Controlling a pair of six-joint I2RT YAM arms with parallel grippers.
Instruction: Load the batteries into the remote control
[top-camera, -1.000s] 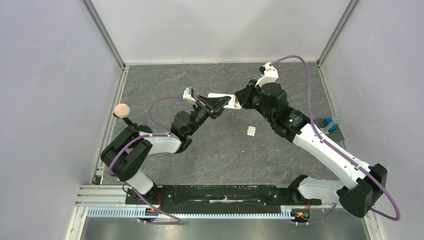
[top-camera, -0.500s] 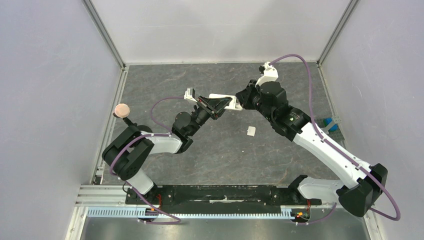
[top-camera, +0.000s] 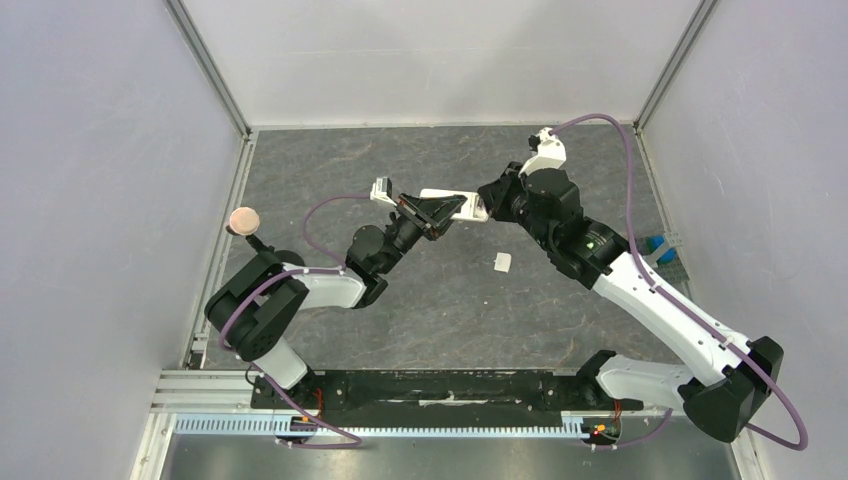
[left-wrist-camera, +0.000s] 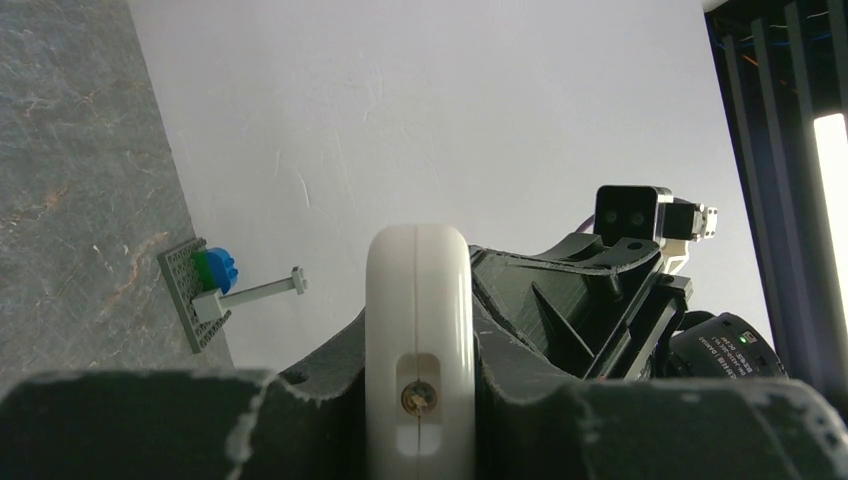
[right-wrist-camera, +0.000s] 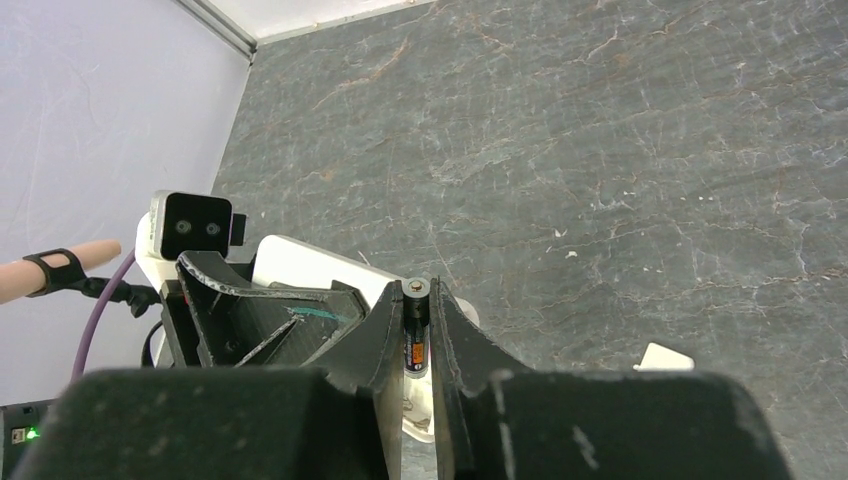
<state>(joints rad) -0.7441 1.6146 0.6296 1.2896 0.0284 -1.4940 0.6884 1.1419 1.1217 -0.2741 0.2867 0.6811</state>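
Note:
My left gripper (top-camera: 437, 212) is shut on the white remote control (top-camera: 438, 193) and holds it above the table at mid-back. In the left wrist view the remote control (left-wrist-camera: 418, 290) stands edge-on, clamped between the jaws of the left gripper (left-wrist-camera: 418, 335). My right gripper (top-camera: 488, 208) meets the remote's right end. It is shut on a dark battery (right-wrist-camera: 416, 338), which stands upright between the tips of the right gripper (right-wrist-camera: 417, 300), just over the remote control (right-wrist-camera: 300, 264). No other battery shows.
A small white square cover piece (top-camera: 501, 262) lies on the grey tabletop below the grippers. A blue and green brick on a small grey plate (top-camera: 660, 248) sits by the right wall. A pink knob on a stalk (top-camera: 243, 219) stands at the left wall.
The right arm's wrist has shifted slightly to the right and its elbow has moved with it. Both grips are unchanged, and the left arm has barely moved.

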